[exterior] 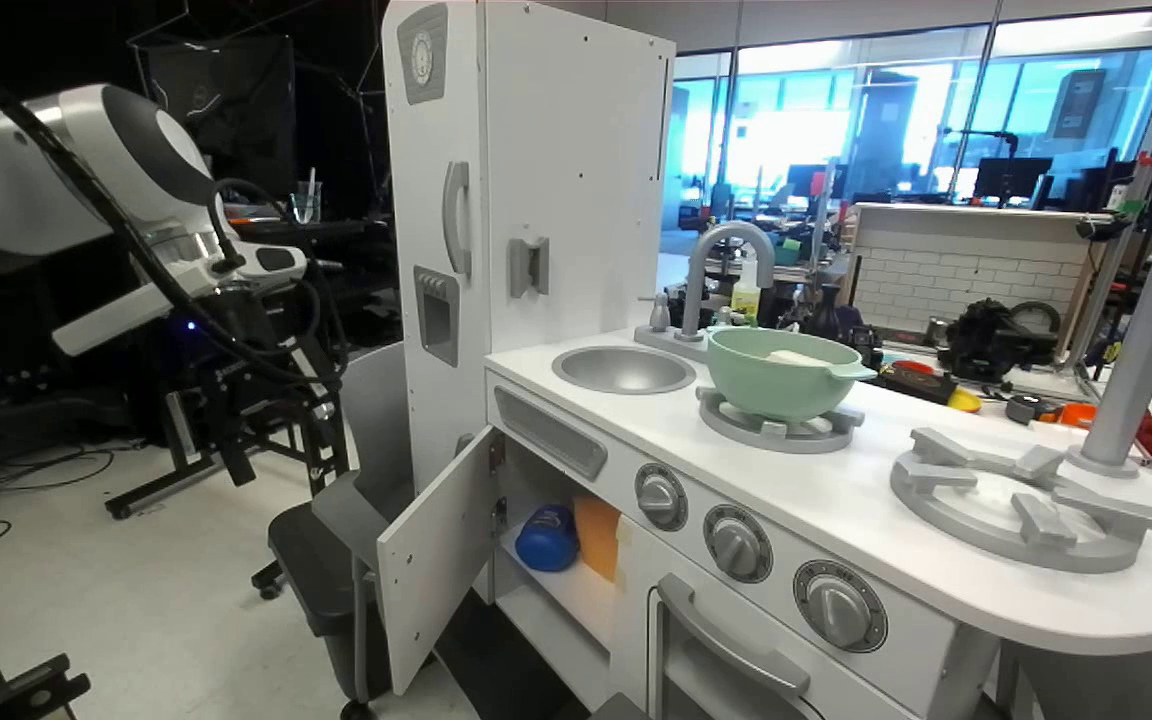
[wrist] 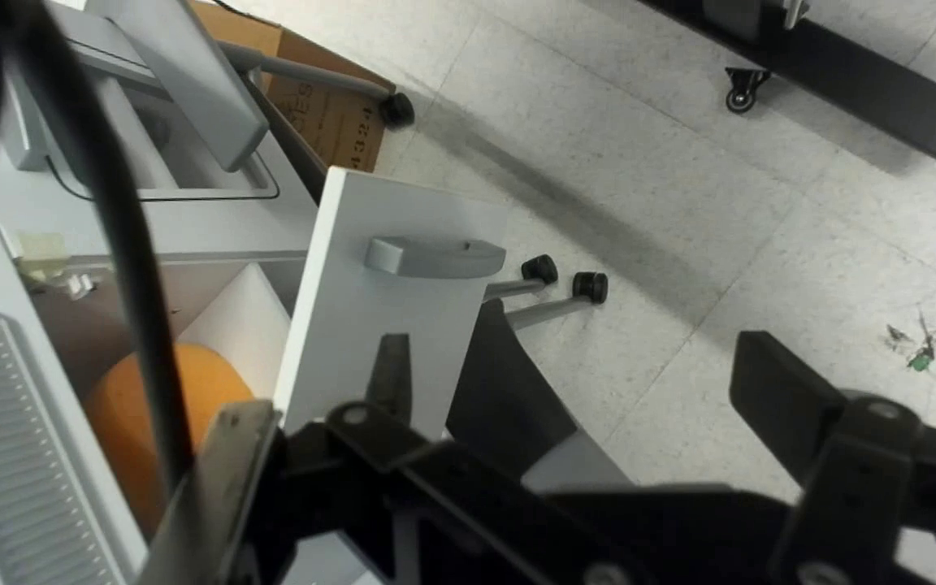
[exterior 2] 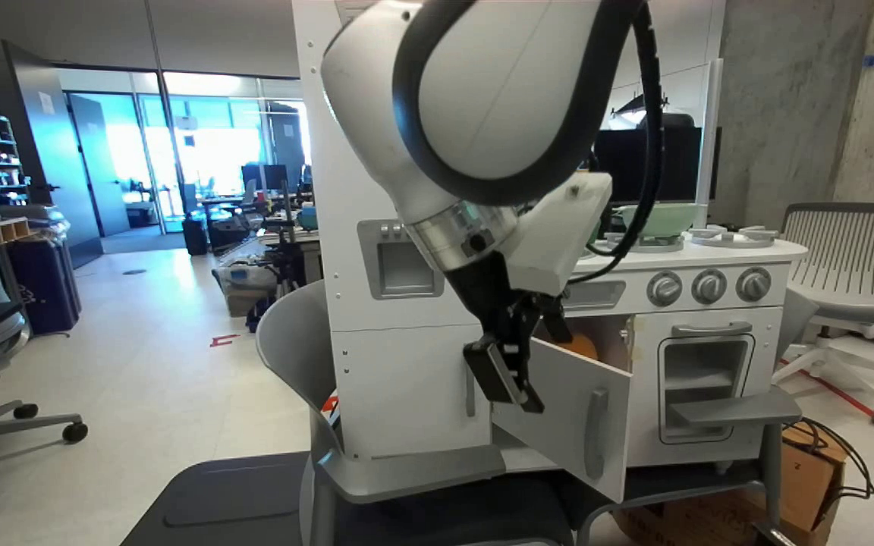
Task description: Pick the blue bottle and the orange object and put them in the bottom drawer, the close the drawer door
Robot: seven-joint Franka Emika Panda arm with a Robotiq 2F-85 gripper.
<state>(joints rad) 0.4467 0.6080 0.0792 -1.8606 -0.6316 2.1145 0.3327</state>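
Gripper (wrist: 578,357) in midair outside the white toy kitchen (exterior: 576,200), with fingers (wrist: 781,386) spread wide and speckled floor (wrist: 622,236) visible between. Angled downward at the end of the white arm (exterior 2: 498,91); apart from the drawer door (exterior: 441,555) in an exterior view, seen partly across it in the wrist view. Door swung outward at a slant, with a grey handle (exterior 2: 596,434) on the outer face. Inside the bottom drawer (exterior: 571,597), low in the kitchen's front, the blue bottle (exterior: 548,540), with a rounded bright end toward the front; upright or lying, hard to tell. Just beside the bottle, the orange object (exterior: 596,535); touching or barely apart, impossible to say. Visible also over the door's top edge in an exterior view, and in the wrist view partly crossed by a dark cable (wrist: 135,256). Above, on the white countertop (exterior: 836,490), a green bowl (exterior: 781,385) with a pale item (exterior: 798,357) inside, resting on a grey burner ring (exterior: 781,438) next to the round sink (exterior: 624,372) and the curved tap (exterior: 696,280). Farther along, another burner ring (exterior: 1041,515) of like shape. Below the counter's edge, three grey knobs (exterior: 736,548) in a row, and a grey oven handle (exterior 2: 712,330) beneath.
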